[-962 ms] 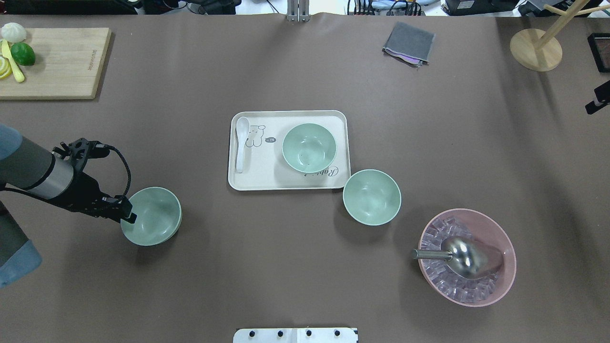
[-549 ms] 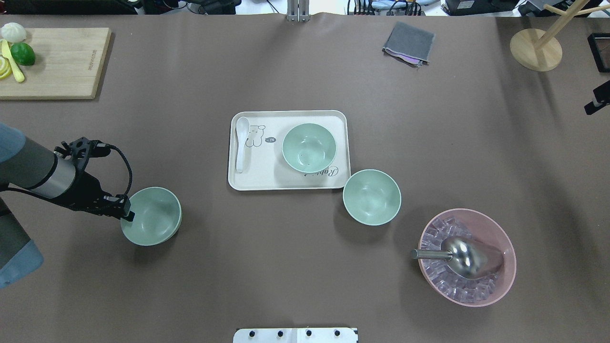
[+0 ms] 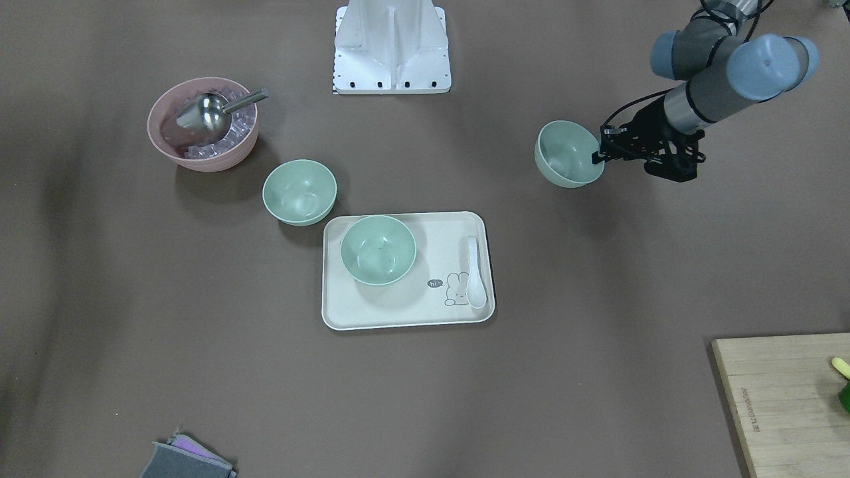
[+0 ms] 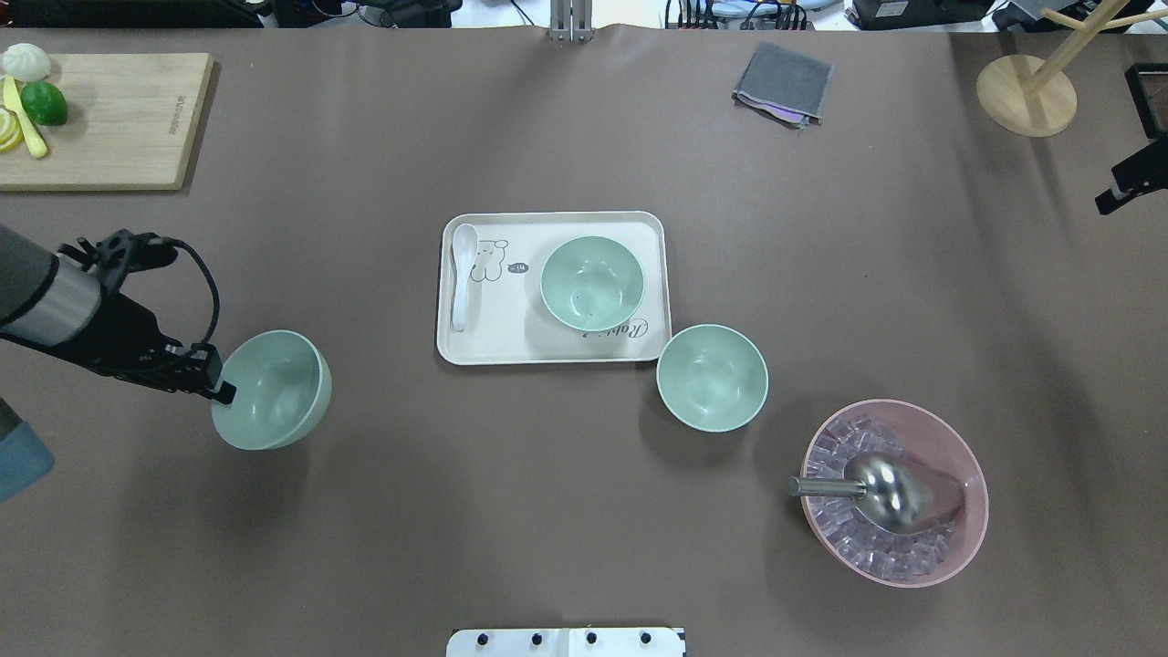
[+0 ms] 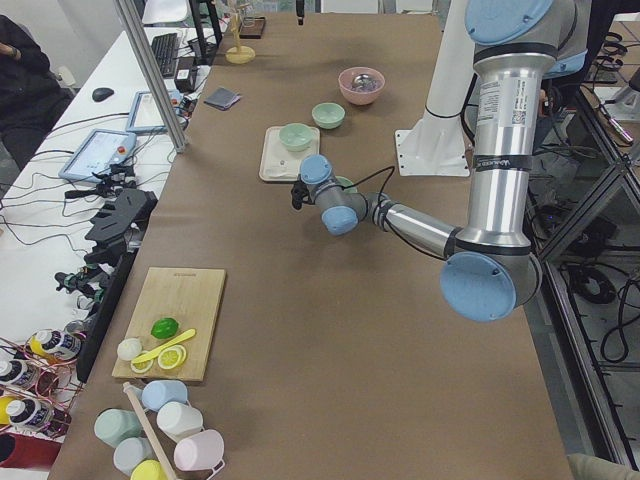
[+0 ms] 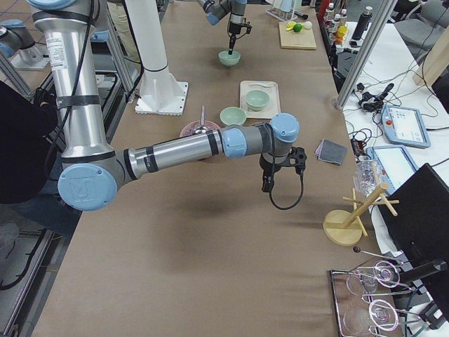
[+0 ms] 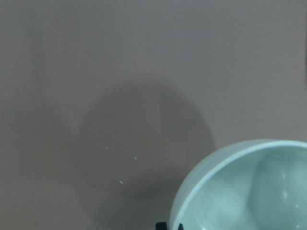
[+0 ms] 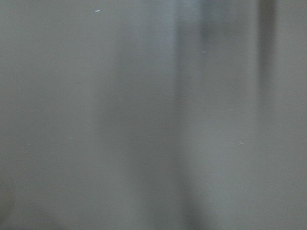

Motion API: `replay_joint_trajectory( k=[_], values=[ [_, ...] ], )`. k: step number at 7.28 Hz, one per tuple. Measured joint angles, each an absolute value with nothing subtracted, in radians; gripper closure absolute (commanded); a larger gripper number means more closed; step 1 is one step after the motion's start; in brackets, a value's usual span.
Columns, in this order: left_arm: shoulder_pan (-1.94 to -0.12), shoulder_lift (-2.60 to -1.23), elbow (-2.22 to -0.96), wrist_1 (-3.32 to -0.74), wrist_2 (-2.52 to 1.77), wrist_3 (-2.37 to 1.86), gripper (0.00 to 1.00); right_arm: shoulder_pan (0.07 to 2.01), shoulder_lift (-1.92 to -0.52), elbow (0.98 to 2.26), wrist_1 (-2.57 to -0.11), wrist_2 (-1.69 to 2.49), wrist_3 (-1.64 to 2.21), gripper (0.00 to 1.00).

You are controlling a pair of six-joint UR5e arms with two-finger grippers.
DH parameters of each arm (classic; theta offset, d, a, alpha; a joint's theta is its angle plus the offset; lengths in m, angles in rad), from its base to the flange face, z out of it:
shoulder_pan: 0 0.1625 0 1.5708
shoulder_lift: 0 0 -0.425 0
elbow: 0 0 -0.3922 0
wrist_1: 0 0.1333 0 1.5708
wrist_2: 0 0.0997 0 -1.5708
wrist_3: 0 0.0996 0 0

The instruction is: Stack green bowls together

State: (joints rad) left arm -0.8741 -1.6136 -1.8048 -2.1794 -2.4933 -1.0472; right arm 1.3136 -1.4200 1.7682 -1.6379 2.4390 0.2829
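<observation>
My left gripper [image 4: 222,391] is clamped on the rim of one green bowl [image 4: 272,391], held above the table at the tray's [image 4: 511,342] eight o'clock. A second bowl [image 4: 592,283] sits on the tray, a third bowl [image 4: 713,377] at its four o'clock. My right gripper [image 4: 1130,182] stands open

Silver arm [image 3: 694,99], blue caps [image 3: 764,66], black claw [image 3: 599,155]

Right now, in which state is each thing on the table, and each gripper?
held bowl: lifted off the table, tilted.
left gripper: shut on held bowl, at its rim.
tray bowl: upright on the tray.
table bowl: upright, beside the tray.
spoon: lying on the tray.
pink bowl: upright, holds ice and scoop.
right gripper: over the table; open.
</observation>
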Motion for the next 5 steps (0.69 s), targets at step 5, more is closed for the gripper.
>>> replay_joint_trajectory(
  k=[5],
  values=[
    [-1.008,-1.776,-1.806,-1.995,-2.57,-1.046,1.0,0.995,-1.328,1.786,-1.297,2.429,0.299,0.0]
  ],
)
